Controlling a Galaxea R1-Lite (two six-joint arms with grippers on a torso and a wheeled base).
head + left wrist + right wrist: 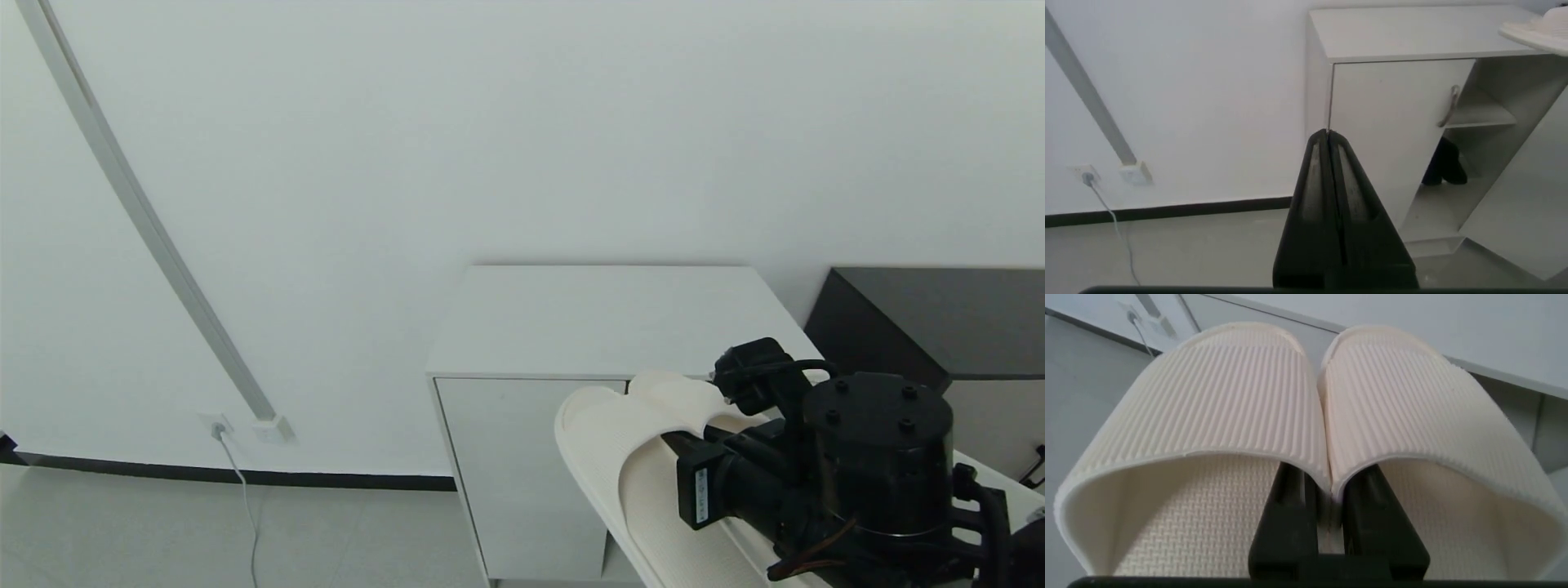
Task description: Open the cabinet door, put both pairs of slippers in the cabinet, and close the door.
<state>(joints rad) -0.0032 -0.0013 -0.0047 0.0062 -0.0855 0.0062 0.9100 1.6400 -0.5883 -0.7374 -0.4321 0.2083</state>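
Head view: slippers (608, 457) held before cabinet (604, 327)

Right gripper (1327, 531) pinches the cream pair by their adjoining straps, near the cabinet's top corner. Left gripper (1328, 143) is pressed closed, empty. The door (1535, 196) stands open.

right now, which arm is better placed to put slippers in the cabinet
Right: its jaws are shut on the cream slippers, held before the open side of the cabinet. The left jaws are shut, empty.
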